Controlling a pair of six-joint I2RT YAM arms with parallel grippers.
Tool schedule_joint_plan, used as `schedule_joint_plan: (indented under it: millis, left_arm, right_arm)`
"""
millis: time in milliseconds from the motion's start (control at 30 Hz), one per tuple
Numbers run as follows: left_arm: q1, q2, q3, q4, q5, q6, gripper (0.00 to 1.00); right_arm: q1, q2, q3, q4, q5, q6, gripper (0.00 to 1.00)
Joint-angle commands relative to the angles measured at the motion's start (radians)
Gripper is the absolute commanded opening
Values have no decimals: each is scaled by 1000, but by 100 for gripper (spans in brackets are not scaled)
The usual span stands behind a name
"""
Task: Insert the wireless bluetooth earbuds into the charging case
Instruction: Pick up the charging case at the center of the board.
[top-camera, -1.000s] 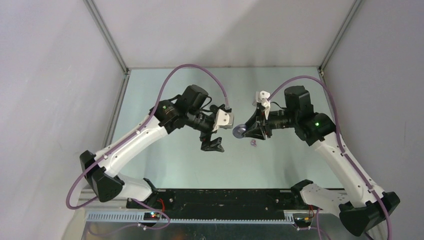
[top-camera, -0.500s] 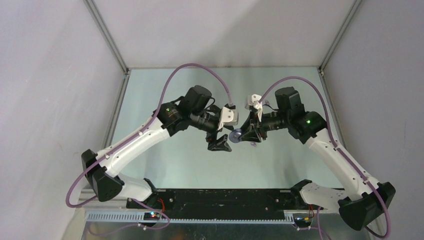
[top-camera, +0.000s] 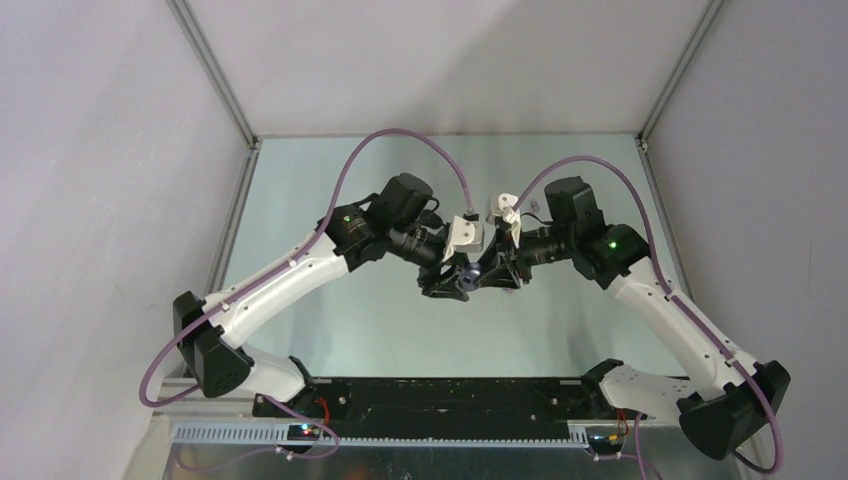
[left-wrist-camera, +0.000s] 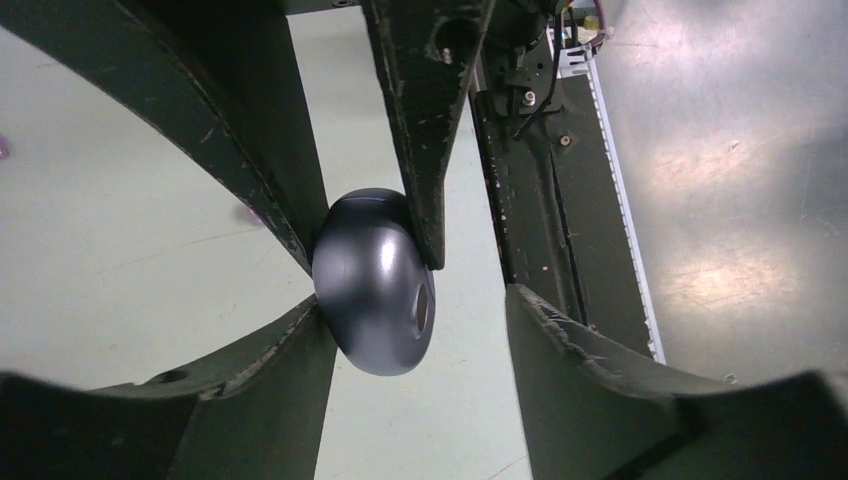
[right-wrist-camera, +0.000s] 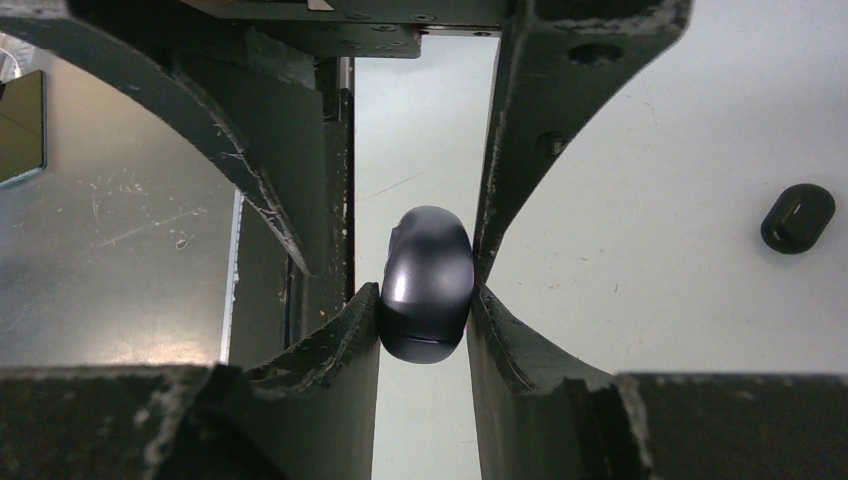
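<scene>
top view: my left gripper (top-camera: 455, 283) and my right gripper (top-camera: 492, 275) meet nose to nose over the middle of the table (top-camera: 350, 330). the charging case (top-camera: 477, 271) is a dark spot between them, lifted off the surface.

left wrist view: left jaws stand about half open around the case. one finger touches its flank, the other is apart from it, so no hold here. a pale purple speck (left-wrist-camera: 245, 212) shows on the table behind a right finger. it may be an earbud but is too hidden to tell.

right wrist view: right jaws are clamped on the case's two broad faces. one black rounded object, too big for an earbud (right-wrist-camera: 797, 218), lies on the table on the far side, well apart.

judgement: the case looks hard, glossy and rounded, so likely light and slippery. pinch the flatter faces, not the curved rim, and leave the lid seam free. the buds are tiny, so a gentle fingertip pinch.
</scene>
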Motion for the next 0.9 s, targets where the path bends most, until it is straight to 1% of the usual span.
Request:
schedule_joint_plan:
  millis: [0, 167, 233, 467, 533, 567, 600, 633, 667, 700, 733, 767, 800, 833, 867]
  left_arm:
    - [-11, -6, 13, 8, 35, -12, 59]
    - [-10, -6, 11, 6, 37, -6, 57]
    - [-11, -8, 9, 5, 41, -4, 53]
    - [-10, -10, 7, -2, 50, 0, 31]
    - [-10, -10, 7, -2, 50, 1, 25]
    - [-10, -10, 8, 1, 49, 1, 21]
    - [-11, -10, 7, 6, 47, -6, 21]
    - [-11, -9, 6, 11, 43, -9, 19]
    - [-10, -10, 3, 21, 37, -20, 19]
    - [-10, -11, 1, 26, 33, -32, 18]
    - [-10, -12, -1, 36, 27, -36, 18]
    - [-10, -13, -1, 44, 20, -49, 18]
    - [-10, -13, -6, 60, 10, -57, 18]
    - [-10, -13, -8, 68, 5, -72, 18]
    - [-10, -15, -12, 83, -4, -80, 18]
  right_arm:
    - [9, 2, 5, 11, -5, -30, 15]
    - [10, 2, 3, 0, 2, -47, 15]
    - [10, 3, 4, -3, 4, -49, 15]
    - [9, 1, 3, -6, 5, -55, 16]
    - [9, -1, 4, -4, 5, -53, 18]
    - [9, -1, 3, -2, 6, -51, 22]
    - [8, -3, 4, 0, 7, -47, 25]
    - [7, -6, 4, 6, 7, -42, 31]
    - [6, -7, 4, 10, 5, -35, 34]
    - [0, -9, 4, 16, 5, -31, 40]
    - [-4, -11, 4, 19, 1, -22, 43]
    - [-14, -15, 3, 26, 0, -18, 51]
    - [-22, -17, 3, 30, -5, -6, 55]
    - [-38, -20, 3, 37, -7, -1, 63]
    - [-46, -22, 3, 40, -15, 8, 65]
